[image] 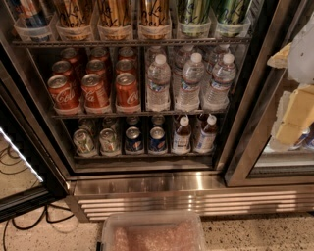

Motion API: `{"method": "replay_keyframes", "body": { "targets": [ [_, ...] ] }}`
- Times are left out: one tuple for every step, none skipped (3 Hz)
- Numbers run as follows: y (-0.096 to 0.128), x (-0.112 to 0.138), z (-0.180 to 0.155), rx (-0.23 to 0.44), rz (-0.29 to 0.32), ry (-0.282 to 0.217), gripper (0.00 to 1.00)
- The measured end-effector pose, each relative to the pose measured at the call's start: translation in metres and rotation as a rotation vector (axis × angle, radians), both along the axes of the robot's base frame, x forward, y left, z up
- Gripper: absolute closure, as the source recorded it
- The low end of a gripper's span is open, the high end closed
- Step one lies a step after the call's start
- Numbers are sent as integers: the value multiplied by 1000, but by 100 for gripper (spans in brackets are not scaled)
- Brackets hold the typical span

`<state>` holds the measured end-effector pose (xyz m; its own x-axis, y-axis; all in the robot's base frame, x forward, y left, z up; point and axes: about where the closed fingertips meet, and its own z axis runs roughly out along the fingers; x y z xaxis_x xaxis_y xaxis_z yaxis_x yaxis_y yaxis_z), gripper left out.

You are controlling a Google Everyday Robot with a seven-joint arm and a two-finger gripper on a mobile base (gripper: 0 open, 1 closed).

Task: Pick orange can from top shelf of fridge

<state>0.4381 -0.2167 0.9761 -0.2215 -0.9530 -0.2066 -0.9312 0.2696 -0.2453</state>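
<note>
Three orange cans [114, 14] with black script stand side by side in clear trays on the top shelf [132, 43] of the fridge [147, 184]. The frame's upper edge cuts off their tops. Right of them on the same shelf stand green cans [194, 12], and a dark can [32, 14] stands to their left. My gripper [294, 115], white and pale yellow, hangs at the right edge of the camera view in front of the neighbouring glass door. It is well to the right of the orange cans, lower than them, and touches nothing on the shelf.
The middle shelf carries red Coca-Cola cans [93, 88] and water bottles [189, 81]. Small cans and bottles [157, 139] fill the lowest shelf. A clear plastic bin [152, 230] sits on the floor in front of the ribbed base. Black cables [22, 218] lie at the left beside the open door [19, 162].
</note>
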Motion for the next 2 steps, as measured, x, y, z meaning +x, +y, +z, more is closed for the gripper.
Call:
{"method": "replay_keyframes", "body": {
  "targets": [
    [0,0,0,0,0,0,0],
    [14,2,-2,47,-8,-41,0]
  ]
}}
